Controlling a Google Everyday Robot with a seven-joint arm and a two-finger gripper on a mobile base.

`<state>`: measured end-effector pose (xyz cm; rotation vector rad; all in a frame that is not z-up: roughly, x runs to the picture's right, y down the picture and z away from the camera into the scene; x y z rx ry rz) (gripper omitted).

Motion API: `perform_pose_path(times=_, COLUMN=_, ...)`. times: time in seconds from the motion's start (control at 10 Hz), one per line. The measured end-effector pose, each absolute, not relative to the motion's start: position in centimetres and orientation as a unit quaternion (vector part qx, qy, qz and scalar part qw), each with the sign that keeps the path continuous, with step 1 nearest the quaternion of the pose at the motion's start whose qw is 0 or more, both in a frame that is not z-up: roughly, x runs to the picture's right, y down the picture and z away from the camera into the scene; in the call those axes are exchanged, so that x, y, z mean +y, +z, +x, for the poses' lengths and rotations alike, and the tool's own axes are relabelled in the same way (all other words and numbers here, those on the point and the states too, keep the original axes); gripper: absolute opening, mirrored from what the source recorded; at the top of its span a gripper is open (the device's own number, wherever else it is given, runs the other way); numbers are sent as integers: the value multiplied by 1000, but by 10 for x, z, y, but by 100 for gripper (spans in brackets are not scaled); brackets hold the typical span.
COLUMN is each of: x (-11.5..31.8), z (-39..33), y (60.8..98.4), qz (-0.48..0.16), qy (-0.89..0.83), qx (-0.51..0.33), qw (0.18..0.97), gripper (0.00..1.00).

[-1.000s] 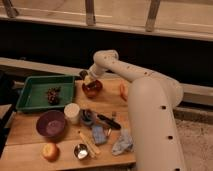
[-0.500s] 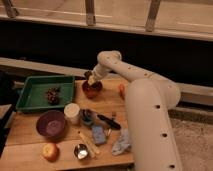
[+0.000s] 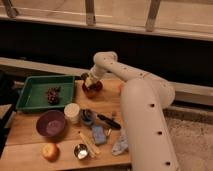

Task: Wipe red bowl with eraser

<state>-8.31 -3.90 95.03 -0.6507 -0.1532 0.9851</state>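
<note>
As the gripper (image 3: 90, 82) has sunk onto the red bowl (image 3: 93, 91), unmoved at far middle of the table (image 3: 27, 132) just right of the green tray (image 3: 46, 77), wiping contact seems begun; eraser not discernible, grip state cannot be told.

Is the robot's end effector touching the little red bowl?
Cannot tell. In the camera view the end effector sits right over the small round orange-red bowl, overlapping its rim, but no contact or gap shows plainly.

Wooden table (image 3: 21, 144) before a dark wall (image 3: 50, 46), pale railed ledge (image 3: 120, 16) above.
</note>
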Motion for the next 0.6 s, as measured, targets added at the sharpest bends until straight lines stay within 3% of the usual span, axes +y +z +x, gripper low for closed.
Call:
perform_pose_path(times=0.3, x=-18, z=-82, y=930, qz=-314, qy=447, qx=-74, qw=834, gripper=0)
perform_pose_path(times=0.6, x=-30, z=-61, y=928, qz=-300, qy=456, qx=-69, qw=835, gripper=0)
